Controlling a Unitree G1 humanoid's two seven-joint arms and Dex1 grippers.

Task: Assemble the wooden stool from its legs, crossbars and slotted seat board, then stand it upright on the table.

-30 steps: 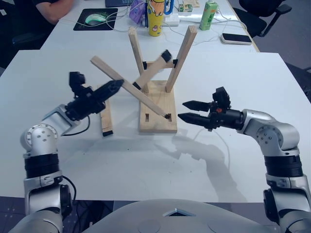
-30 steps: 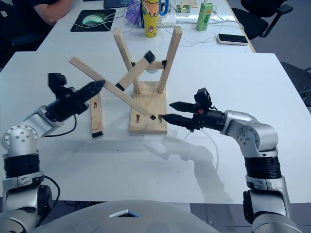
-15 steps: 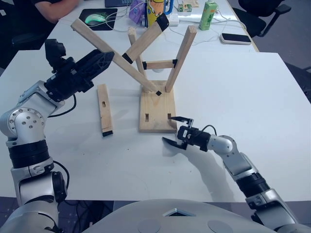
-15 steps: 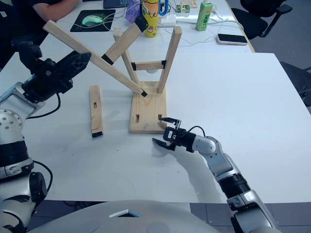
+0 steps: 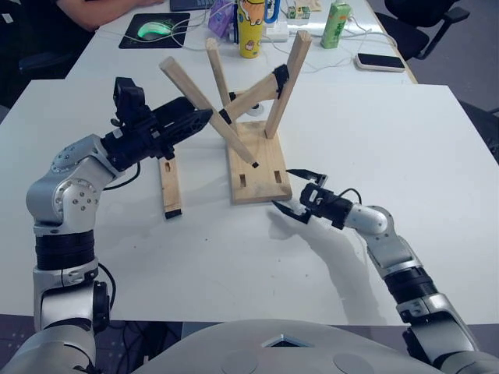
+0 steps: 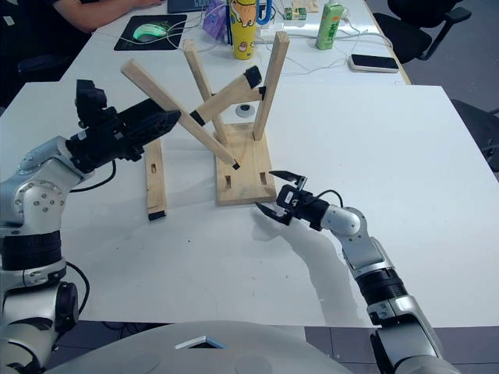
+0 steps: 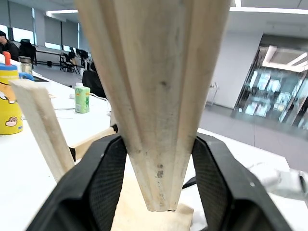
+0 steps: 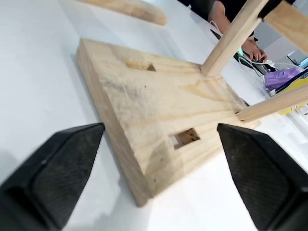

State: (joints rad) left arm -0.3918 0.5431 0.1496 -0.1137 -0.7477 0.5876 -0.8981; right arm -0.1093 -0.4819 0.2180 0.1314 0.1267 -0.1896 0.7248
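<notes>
Lowered over the seat board [image 5: 261, 167], the stiff, light leg [image 5: 230, 135] was clamped mid-length by the left gripper [image 5: 207, 115]; the right gripper [image 5: 281, 188] was held wide.

A broad white table [image 5: 437, 140] takes up the middle of the room. Just beyond its far edge at 12 o'clock stands a second white desk [image 5: 101, 58]. It carries a black mouse pad [image 5: 181, 33] at 11 o'clock, a yellow cup [image 5: 249, 35], a green carton [image 5: 335, 23] and a phone [image 5: 378, 61] toward 1 o'clock. A black office chair [image 5: 425, 23] stands at 2 o'clock on dark grey floor [image 5: 482, 78]. Farther off, long light strips [image 7: 269, 9] run along the ceiling above a glass-fronted wall [image 7: 272, 96], with tall windows [image 7: 19, 33] on another side.
</notes>
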